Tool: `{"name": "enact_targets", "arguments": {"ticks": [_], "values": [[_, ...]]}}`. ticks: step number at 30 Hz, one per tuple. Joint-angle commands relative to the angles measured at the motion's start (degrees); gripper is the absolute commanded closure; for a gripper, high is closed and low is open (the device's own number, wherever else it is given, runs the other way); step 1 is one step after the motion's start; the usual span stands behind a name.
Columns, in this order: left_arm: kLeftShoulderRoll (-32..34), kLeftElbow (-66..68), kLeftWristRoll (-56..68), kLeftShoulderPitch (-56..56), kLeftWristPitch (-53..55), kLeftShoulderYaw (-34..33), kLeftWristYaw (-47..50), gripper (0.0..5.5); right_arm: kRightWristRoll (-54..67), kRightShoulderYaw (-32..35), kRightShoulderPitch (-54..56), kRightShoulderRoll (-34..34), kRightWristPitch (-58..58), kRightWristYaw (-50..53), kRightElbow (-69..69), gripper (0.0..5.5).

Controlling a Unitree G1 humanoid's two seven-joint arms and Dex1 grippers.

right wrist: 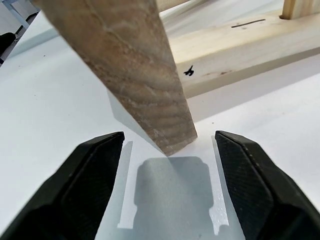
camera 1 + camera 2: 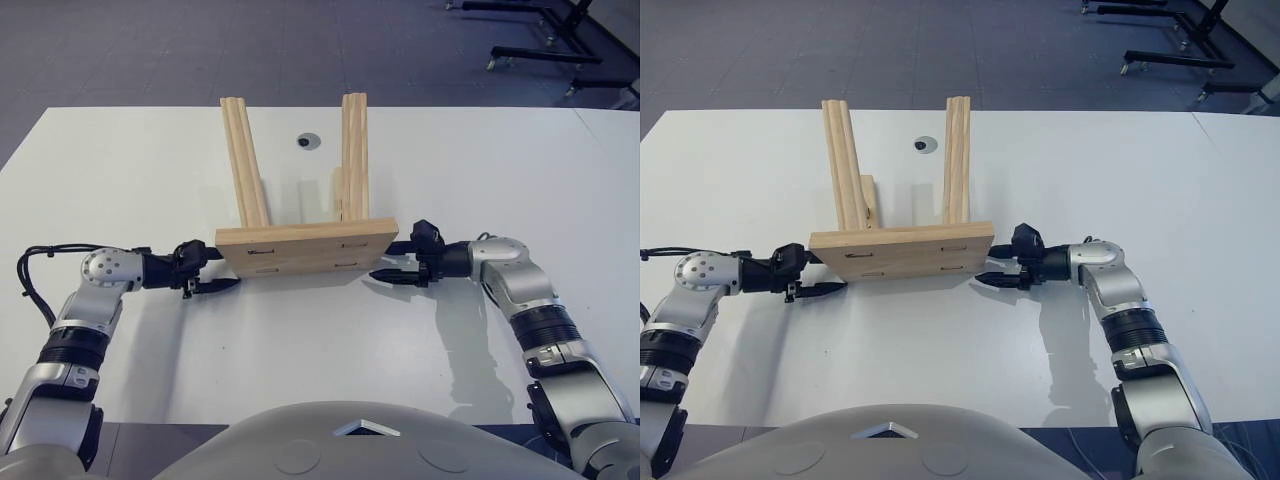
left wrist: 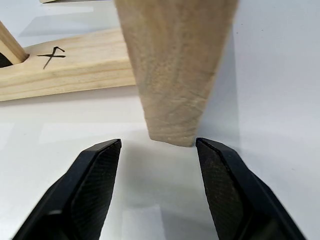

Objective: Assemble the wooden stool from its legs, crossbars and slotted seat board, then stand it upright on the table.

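Note:
The wooden stool lies on its side in the middle of the white table. Its slotted seat board stands on edge facing me, and the legs point away. My left gripper is open at the board's left end. In the left wrist view its fingers flank the board's end without touching it, and a leg marked with an X lies beyond. My right gripper is open at the right end, where the board's end stands just ahead of the gap between the fingers.
A small round hole sits in the table between the far ends of the legs. Black wheeled frames stand on the floor behind the table at the back right. Bare tabletop stretches to both sides and toward me.

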State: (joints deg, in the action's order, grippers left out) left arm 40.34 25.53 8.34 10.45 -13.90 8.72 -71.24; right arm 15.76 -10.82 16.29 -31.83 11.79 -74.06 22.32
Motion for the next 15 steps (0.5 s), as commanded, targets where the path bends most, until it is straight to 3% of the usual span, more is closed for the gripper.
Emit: {"name": "enact_targets", "arguments": {"ticks": [1,7,13,15], "values": [[-1.3,1.2,-1.4,3.1,0.8,1.6,-0.9,2.77,-0.2,0.3,0.2,-0.4,1.1,-0.3,-0.7,2.13],[-1.4,-1.0,-0.7,1.4,1.9,2.1,-1.5,2.77,0.2,0.5,-0.6,-0.1,2.6,0.1,-2.6,2.13],[-2.0,-1.8,-0.9,0.7,2.7,2.2,-0.6,3.70,0.2,-0.2,-1.0,1.3,2.6,0.7,-2.9,2.13],[-2.0,-1.8,-1.0,0.8,2.8,2.3,-0.5,3.70,-0.1,-0.8,-0.8,2.3,2.5,0.7,-2.9,2.13]]}}
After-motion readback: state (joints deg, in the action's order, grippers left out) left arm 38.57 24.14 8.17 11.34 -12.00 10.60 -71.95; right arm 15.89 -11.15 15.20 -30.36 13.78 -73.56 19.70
